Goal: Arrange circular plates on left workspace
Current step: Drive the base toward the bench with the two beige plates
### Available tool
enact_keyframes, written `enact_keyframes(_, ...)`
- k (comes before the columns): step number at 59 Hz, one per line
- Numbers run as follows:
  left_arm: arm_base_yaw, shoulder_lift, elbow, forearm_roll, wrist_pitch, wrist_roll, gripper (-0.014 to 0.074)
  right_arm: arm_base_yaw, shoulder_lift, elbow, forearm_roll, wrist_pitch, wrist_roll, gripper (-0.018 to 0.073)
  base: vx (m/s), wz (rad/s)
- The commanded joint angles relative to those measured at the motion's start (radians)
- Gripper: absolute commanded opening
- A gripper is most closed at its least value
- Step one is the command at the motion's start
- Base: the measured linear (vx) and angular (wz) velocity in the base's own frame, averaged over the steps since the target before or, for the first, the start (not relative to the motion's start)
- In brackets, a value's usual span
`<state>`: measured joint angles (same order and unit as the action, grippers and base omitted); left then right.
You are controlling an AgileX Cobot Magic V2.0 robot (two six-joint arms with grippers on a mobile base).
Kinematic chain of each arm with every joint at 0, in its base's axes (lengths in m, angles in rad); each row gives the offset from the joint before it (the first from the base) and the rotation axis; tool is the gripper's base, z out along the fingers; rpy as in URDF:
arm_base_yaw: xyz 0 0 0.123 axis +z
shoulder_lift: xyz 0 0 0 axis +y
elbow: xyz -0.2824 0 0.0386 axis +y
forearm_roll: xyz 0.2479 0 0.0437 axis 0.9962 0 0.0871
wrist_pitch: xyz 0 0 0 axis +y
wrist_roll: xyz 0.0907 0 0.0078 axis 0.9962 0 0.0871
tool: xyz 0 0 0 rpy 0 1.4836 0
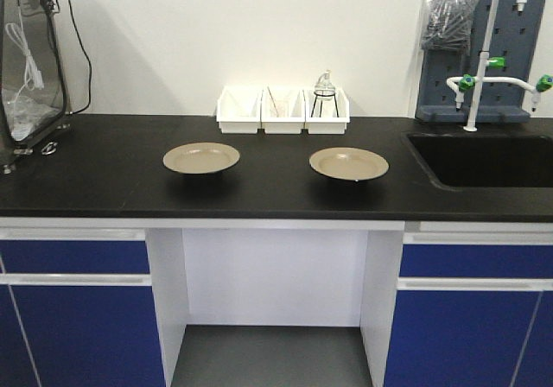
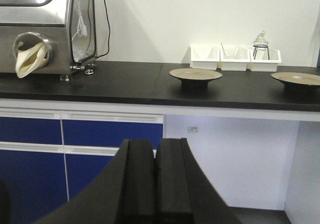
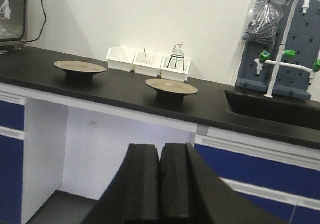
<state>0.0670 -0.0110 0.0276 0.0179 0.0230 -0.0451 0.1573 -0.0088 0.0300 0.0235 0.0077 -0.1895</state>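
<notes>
Two round tan plates rest flat on the black countertop. The left plate lies near the counter's middle. The right plate lies between it and the sink. My left gripper is shut and empty, held in front of the blue cabinets, at about counter height. Shut and empty too, my right gripper is held at about counter height, facing the knee space. Neither gripper appears in the front view.
Three white bins stand against the wall behind the plates, one holding a small wire stand. A recessed sink with a white faucet takes the counter's right end. A steel and clear-walled box stands at the left end.
</notes>
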Motion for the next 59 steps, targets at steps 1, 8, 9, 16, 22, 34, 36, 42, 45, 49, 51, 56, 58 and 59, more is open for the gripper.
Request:
enact_keyframes(1,-0.006,-0.015,0.012,-0.009,-0.082,-0.010,0.0003,-0.002,-0.016,0.006,-0.009,-0.077,-0.002,0.0000,0.54,0.01)
enact_keyframes(8,-0.006,-0.015,0.012,-0.009,-0.082,-0.010,0.0003,-0.002,-0.016,0.006,-0.009,-0.077,-0.002,0.0000,0.53,0.01)
enact_keyframes(9,-0.006,-0.015,0.012,-0.009,-0.082,-0.010,0.0003,-0.002,-0.016,0.006,-0.009,-0.077,-0.002,0.0000,0.52,-0.01)
enact_keyframes(16,-0.006,-0.015,0.012,-0.009,-0.082,-0.010,0.0003,-0.002,-0.016,0.006,-0.009,-0.077,-0.002,0.0000,0.51,-0.02)
enact_keyframes(22,-0.006,-0.015,0.012,-0.009,-0.082,-0.010,0.0003,-0.002,-0.016,0.006,-0.009,-0.077,-0.002,0.0000,0.50,-0.04)
enact_keyframes(34,-0.006,-0.015,0.012,-0.009,-0.082,-0.010,0.0003,-0.002,-0.016,0.006,-0.009,-0.077,-0.002,0.0000,0.49,-0.05)
enact_keyframes(36,-0.006,-0.015,0.012,-0.009,-0.082,-0.010,0.0003,-0.002,-0.016,0.006,-0.009,-0.077,-0.002,0.0000,0.49,-0.07)
enact_keyframes(42,-0.006,-0.015,0.012,-0.009,-0.082,-0.010,0.0003,-0.002,-0.016,0.006,-0.009,-0.077,-0.002,0.0000,0.49,-0.08)
enact_keyframes(45,-0.006,-0.015,0.012,-0.009,-0.082,-0.010,0.0003,-0.002,-0.016,0.006,-0.009,-0.077,-0.002,0.0000,0.49,-0.07)
enact_keyframes(49,-0.006,-0.015,0.012,-0.009,-0.082,-0.010,0.0003,-0.002,-0.016,0.006,-0.009,-0.077,-0.002,0.0000,0.49,-0.06)
enact_keyframes(51,-0.006,-0.015,0.012,-0.009,-0.082,-0.010,0.0003,-0.002,-0.016,0.006,-0.009,-0.077,-0.002,0.0000,0.49,-0.05)
enact_keyframes(56,-0.006,-0.015,0.012,-0.009,-0.082,-0.010,0.0003,-0.002,-0.016,0.006,-0.009,-0.077,-0.002,0.0000,0.48,-0.03)
enact_keyframes(58,-0.006,-0.015,0.012,-0.009,-0.082,-0.010,0.0003,-0.002,-0.016,0.006,-0.009,-0.077,-0.002,0.0000,0.48,-0.01)
enact_keyframes(59,-0.006,-0.015,0.012,-0.009,-0.082,-0.010,0.0003,-0.002,-0.016,0.006,-0.009,-0.077,-0.002,0.0000,0.48,0.00)
